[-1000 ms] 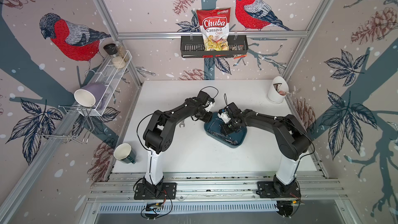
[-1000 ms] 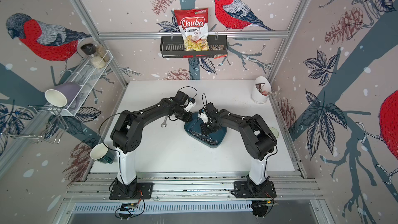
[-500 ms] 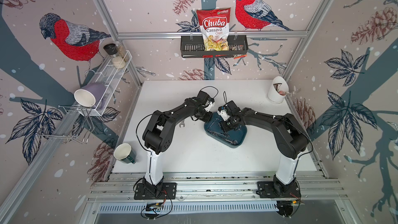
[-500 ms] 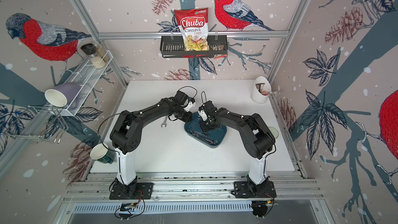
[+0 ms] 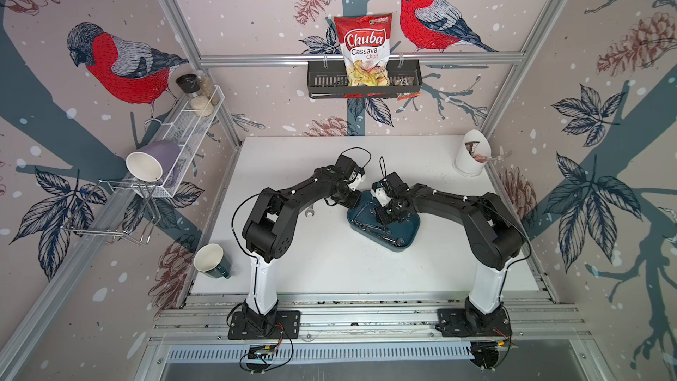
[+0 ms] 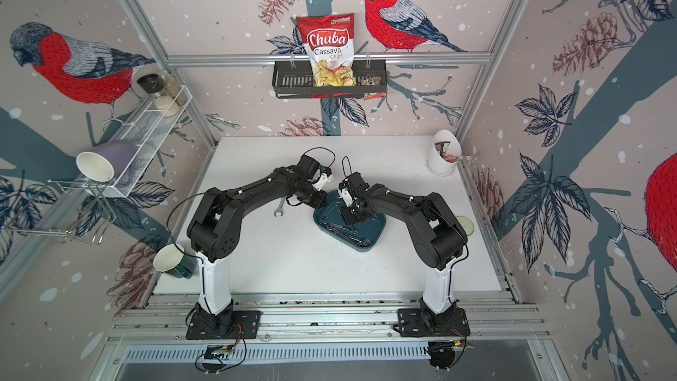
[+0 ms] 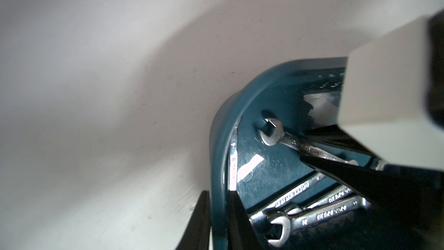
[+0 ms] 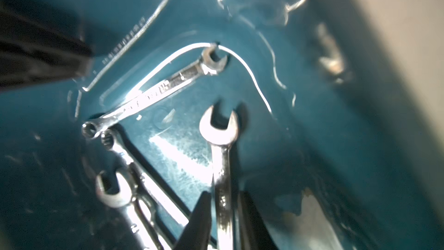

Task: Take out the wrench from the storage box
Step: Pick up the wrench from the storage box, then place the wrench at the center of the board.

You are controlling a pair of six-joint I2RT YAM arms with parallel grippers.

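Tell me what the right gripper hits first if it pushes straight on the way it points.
Probably the floor of the storage box. The right gripper is part open around a wrench whose open end leads ahead, so that end would likely touch first. Depth is unclear; another wrench lies beyond and to the side.

A chrome open-ended wrench (image 8: 222, 164) angles up inside the glossy teal storage box (image 8: 324, 140), among other wrenches.

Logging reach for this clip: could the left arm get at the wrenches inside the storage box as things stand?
Probably not: the left pincer is clamped on the storage box rim, and the right pincer sits inside the box, part open around a wrench.
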